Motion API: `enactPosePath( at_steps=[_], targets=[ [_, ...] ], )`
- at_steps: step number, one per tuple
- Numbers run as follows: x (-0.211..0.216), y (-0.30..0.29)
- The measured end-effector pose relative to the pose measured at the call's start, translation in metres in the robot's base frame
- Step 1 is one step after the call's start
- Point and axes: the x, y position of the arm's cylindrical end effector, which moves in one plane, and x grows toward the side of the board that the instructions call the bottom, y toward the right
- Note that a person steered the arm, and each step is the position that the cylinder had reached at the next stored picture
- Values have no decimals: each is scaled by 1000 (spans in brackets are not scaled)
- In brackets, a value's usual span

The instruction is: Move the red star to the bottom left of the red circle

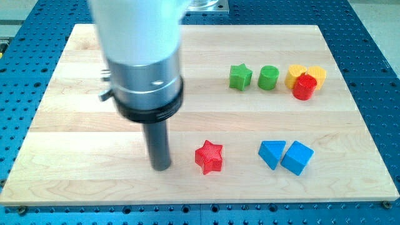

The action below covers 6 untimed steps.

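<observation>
The red star (209,156) lies on the wooden board (75,125) at the lower middle. The red circle (304,87) stands at the upper right, touching two yellow blocks. My tip (162,167) rests on the board just left of the red star, a short gap apart. The rod hangs from a large grey and white arm body (142,56) that hides part of the board's upper left.
A green star (240,77) and a green circle (268,77) sit left of the red circle. A yellow heart (295,75) and a yellow hexagon (317,75) sit behind it. A blue triangle (272,154) and a blue cube (297,157) lie right of the red star.
</observation>
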Motion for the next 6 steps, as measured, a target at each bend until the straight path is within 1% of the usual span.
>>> enactPosePath(
  at_steps=[1,2,3,4,5,6],
  targets=[
    [3,29],
    [-2,100],
    [8,78],
    [-34,158],
    [-89,206],
    [-119,213]
  ],
)
